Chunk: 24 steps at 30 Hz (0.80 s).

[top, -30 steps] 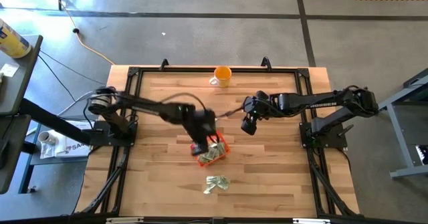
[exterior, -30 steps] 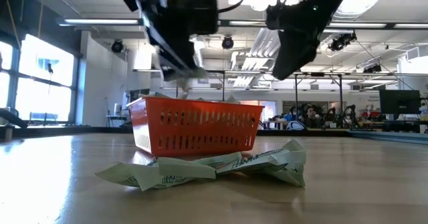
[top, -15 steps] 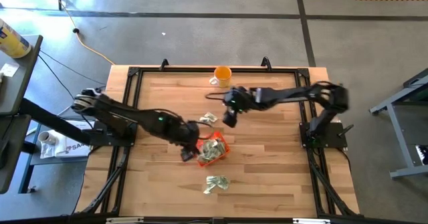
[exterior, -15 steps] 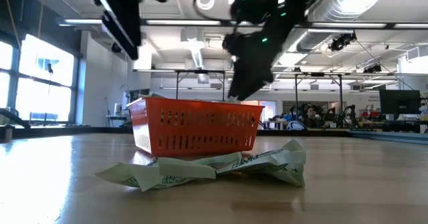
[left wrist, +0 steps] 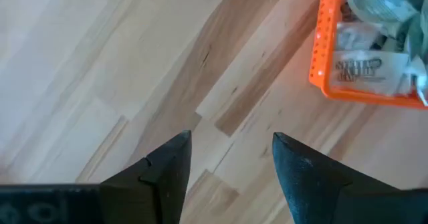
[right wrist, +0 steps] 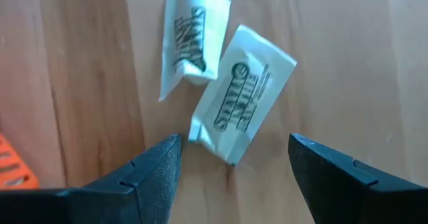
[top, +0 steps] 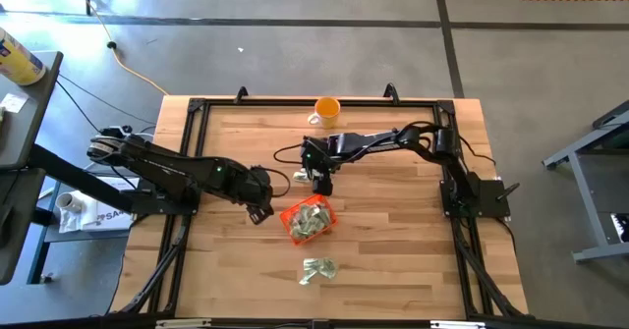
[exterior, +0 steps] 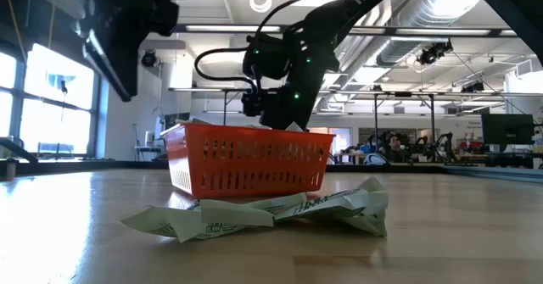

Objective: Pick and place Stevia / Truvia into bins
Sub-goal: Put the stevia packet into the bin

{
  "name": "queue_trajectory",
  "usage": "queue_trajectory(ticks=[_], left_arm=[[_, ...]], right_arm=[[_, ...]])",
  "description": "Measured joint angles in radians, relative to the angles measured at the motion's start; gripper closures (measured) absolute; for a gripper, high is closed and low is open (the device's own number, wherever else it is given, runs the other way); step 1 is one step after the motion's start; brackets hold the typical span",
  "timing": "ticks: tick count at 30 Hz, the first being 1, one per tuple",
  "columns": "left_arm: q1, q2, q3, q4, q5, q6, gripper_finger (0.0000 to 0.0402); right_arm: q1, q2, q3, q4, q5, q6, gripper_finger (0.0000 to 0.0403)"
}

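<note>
Overhead and table-level views of a wooden table with two dark arms. Near the table's middle sits the orange tray, a shallow slotted basket holding a heap of pale green and white sachets; in the left wrist view printed packets lie against its orange wall. A second clump of sachets lies loose on the wood on the near side of the tray, apart from it in the overhead view; at table level this crumpled pile shows in front of the basket. Two more sachets lie on bare wood beyond the tray, overlapping at one corner, directly under the right gripper, whose fingers are spread with nothing between them. From above, that right gripper hangs just beyond the tray's far edge. The left gripper is beside the tray on the left, its fingers spread over bare wood and empty. An orange mug stands near the far edge of the table.
</note>
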Motion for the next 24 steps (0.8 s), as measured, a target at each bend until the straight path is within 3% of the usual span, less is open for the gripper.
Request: queue_trajectory(ticks=[8,13,19,24], left_arm=[[0.051,-0.037,-0.070,0.089,0.014,0.017,0.0170],[0.087,-0.043,-0.072,0.155,0.007,0.040,0.0170],[0.111,-0.042,-0.073,0.217,0.011,0.084,0.0177],[0.117,-0.042,-0.073,0.268,0.023,0.067,0.0177]], right_arm=[[-0.029,0.042,0.023,0.054,-0.007,-0.042,0.0160],[-0.059,0.045,0.011,0.124,-0.026,-0.058,0.0234],[-0.071,0.040,0.011,0.112,-0.088,-0.077,0.0378],[-0.061,-0.022,0.007,0.102,-0.120,-0.037,0.0379]])
